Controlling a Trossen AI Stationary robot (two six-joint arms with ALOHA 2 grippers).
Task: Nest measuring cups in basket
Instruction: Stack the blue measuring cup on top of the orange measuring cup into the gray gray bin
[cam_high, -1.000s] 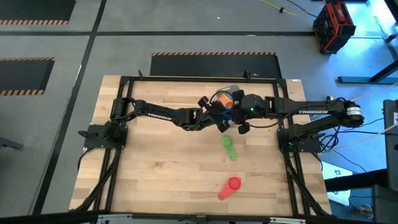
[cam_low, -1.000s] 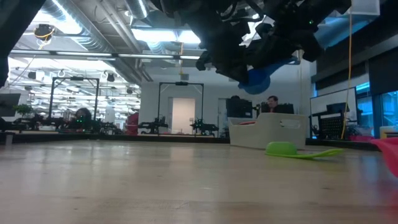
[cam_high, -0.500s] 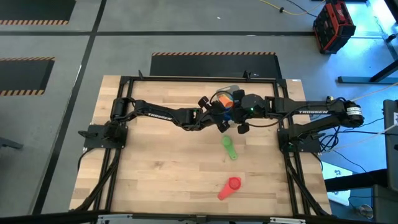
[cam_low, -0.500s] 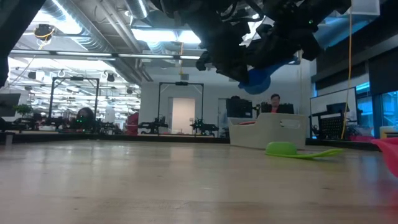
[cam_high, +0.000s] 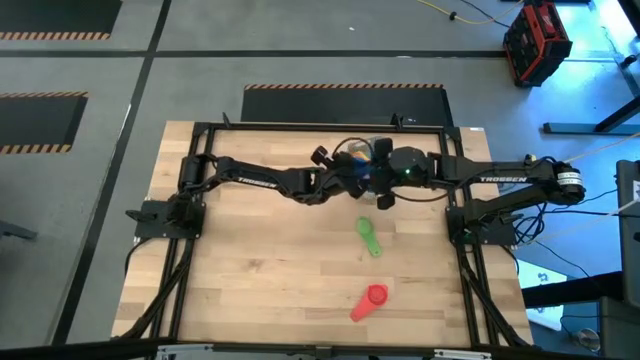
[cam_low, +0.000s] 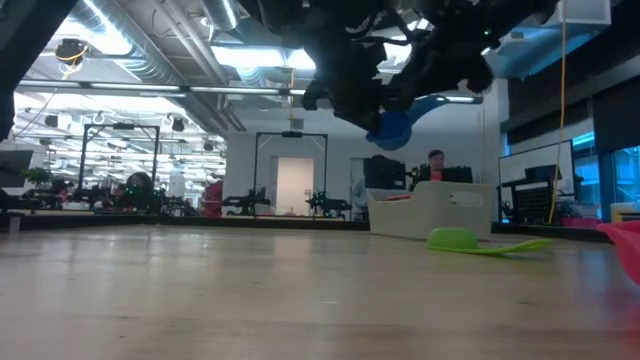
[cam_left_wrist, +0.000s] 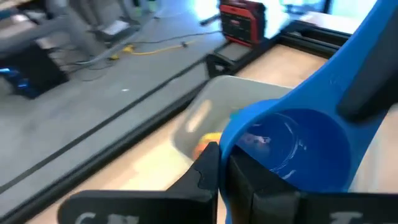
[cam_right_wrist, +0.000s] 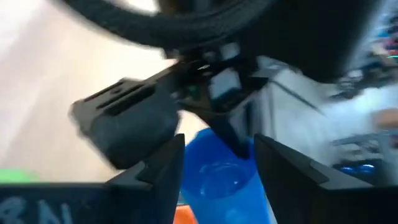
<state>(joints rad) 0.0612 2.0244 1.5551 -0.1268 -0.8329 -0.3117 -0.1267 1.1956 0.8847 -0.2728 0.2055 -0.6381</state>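
Table: basket (cam_high: 362, 150) holds orange cup (cam_left_wrist: 208, 144).

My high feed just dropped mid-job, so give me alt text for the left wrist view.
The left gripper is shut on the rim of the dark blue measuring cup, holding it up above the table. Past the cup sits the translucent basket with an orange cup showing inside it. Behind the table edge are grey floor, cables and a red case.
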